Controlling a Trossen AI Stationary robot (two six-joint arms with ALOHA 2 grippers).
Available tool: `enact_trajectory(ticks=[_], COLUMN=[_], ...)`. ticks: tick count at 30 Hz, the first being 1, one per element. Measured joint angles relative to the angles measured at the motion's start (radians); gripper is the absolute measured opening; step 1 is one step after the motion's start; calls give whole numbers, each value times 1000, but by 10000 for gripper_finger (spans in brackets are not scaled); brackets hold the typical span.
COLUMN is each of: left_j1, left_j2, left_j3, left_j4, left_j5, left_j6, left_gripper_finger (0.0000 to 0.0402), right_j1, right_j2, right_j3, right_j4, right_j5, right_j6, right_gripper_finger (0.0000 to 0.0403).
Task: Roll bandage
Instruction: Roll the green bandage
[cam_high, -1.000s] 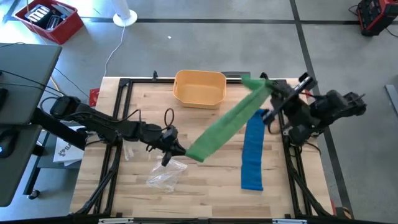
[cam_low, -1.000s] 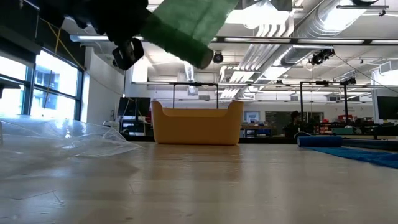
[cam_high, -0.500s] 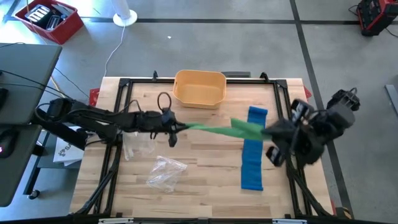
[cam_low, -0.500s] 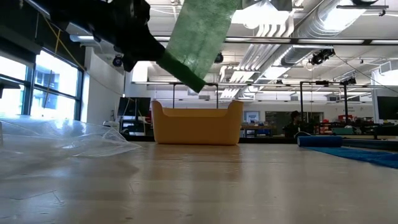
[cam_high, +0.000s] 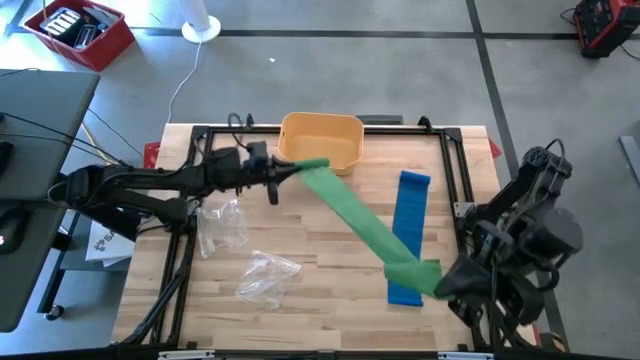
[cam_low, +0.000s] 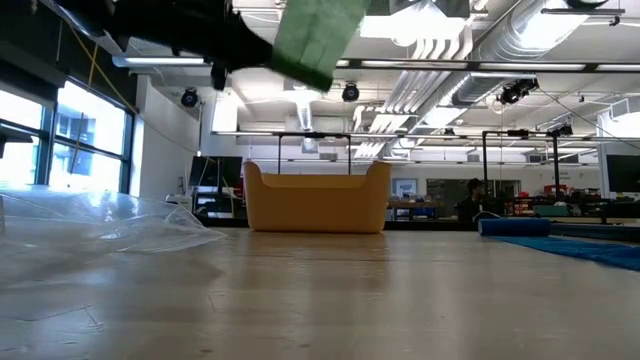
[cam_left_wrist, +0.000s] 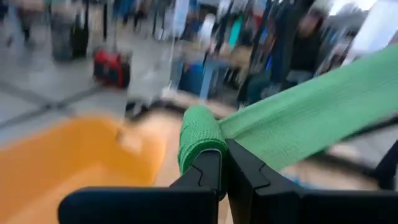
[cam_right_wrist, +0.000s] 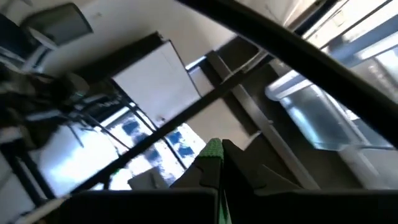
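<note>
Both grippers were clamped on the green bandage (cam_high: 360, 222): the left gripper (cam_high: 290, 170) near the yellow bin (cam_high: 320, 141), the right gripper (cam_high: 432, 277) beside the blue bandage (cam_high: 409, 215).

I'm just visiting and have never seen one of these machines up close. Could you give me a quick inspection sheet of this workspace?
Surface: wooden table inside a black frame.
Job's things: green bandage stretched in the air between both hands; blue bandage lying flat on the table.
Clutter: yellow tub at the far edge; two clear plastic wrappers on the left side.
Hands: left hand shut on the green bandage near the tub; right hand shut on its other end at the near right corner.
Cables: white cord on the floor beyond the table.
Surroundings: red bin, white stand foot, grey floor.
</note>
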Motion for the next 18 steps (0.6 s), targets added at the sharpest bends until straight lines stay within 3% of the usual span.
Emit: enact_trajectory(ticks=[11, 18], left_j1=[151, 288], left_j2=[-39, -44], left_j3=[-2, -2], left_j4=[121, 209], left_j5=[13, 109], left_j6=[0, -26], left_gripper_finger=[1, 1], right_j1=[55, 97], right_j2=[56, 99], right_j3=[0, 0], right_j4=[-138, -184], right_j5=[-39, -88], right_j6=[260, 339], right_gripper_finger=[0, 0])
